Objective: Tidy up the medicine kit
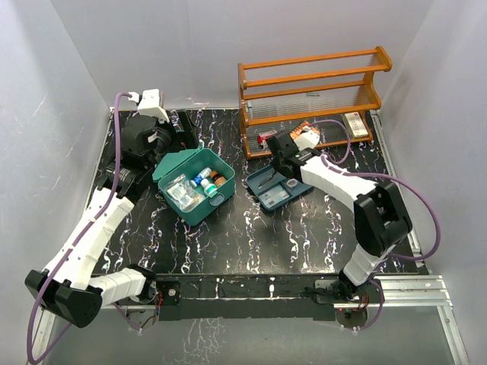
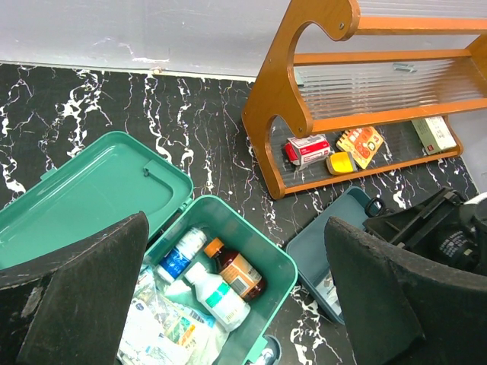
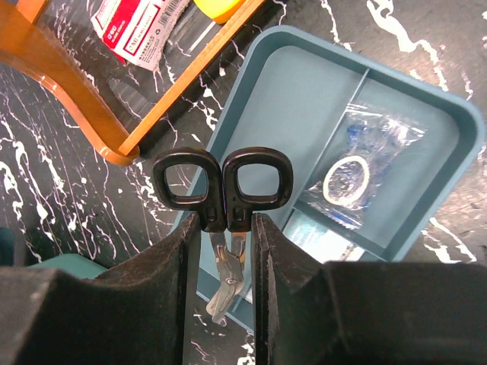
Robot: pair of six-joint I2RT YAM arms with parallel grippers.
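Your medicine kit (image 1: 204,211) sits lid-open, left-centre on the table, w/ bottles & packets inside. The divided tray (image 3: 304,99) is just right of it. L gripper (image 2: 234,228) hovers over the kit, fingers wide apart. R gripper (image 3: 226,224) is clamped on scissors (image 3: 223,182) above the tray. Step: prob. stowing scissors. Next: lower into the tray's bare compartment, then let go.
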